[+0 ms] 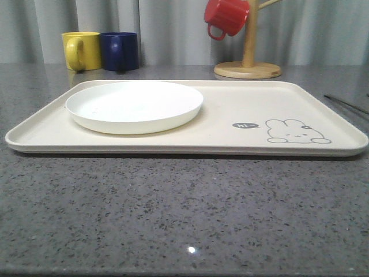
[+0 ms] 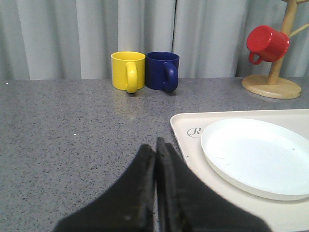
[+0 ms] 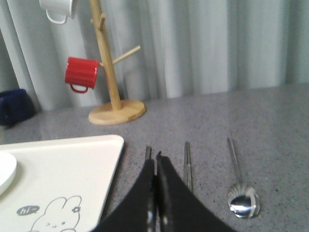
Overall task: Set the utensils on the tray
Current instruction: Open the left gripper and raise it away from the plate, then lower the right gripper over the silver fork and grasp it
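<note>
Cream tray (image 1: 230, 118) with white plate (image 1: 134, 106), mugs behind, both end effectors closed, empty.

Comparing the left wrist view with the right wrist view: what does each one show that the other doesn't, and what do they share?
Left wrist only: the yellow mug and the "R" script on the tray.
Right wrist only: the spoon, chopsticks, the utensil beside the fingers, a white mug and the tray's rabbit drawing.
Both: tray, white plate, red mug, mug tree, blue mug, closed fingers.
</note>
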